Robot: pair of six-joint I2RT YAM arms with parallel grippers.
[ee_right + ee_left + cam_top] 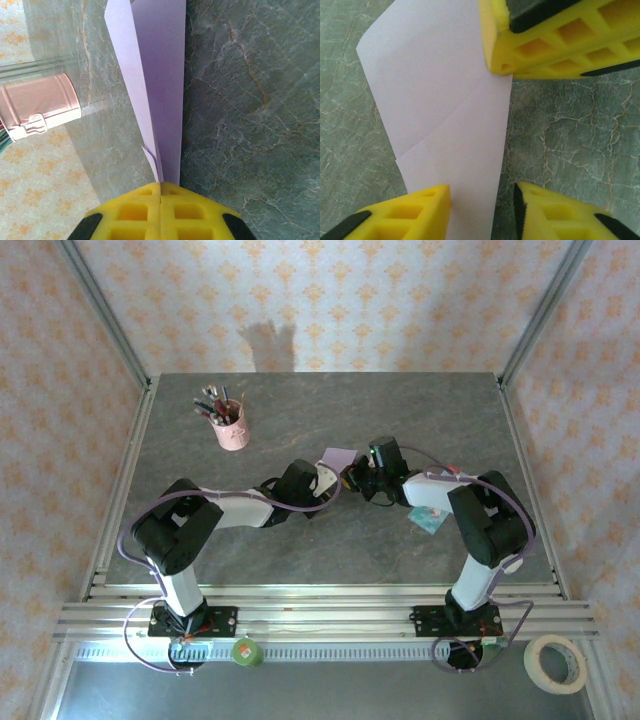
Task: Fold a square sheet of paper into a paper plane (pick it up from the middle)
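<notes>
Top view: lilac sheet [338, 457] at frame centre, where both wrists meet. Right wrist view: right gripper [160, 187] pinched fully closed on the sheet's folded edge; pink cup [40, 107] at left. Left wrist view: left gripper [481, 192] parted, sheet passing between, unclamped.

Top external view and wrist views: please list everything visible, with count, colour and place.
folded sheet of thin pale lilac paper: one, lilac, table centre
round pink pen cup: one, pink, far left of table, holding pens
small teal-and-white packet: one, teal and white, table's right side
cream roll of tape: one, cream, near right corner, off table
small round green object: one, green, near rail, left
grey stone-patterned table: one, grey, middle of view
left arm: one, black and white; yellow jaws open, paper between them
right arm: one, black and white; yellow jaws shut on paper
</notes>
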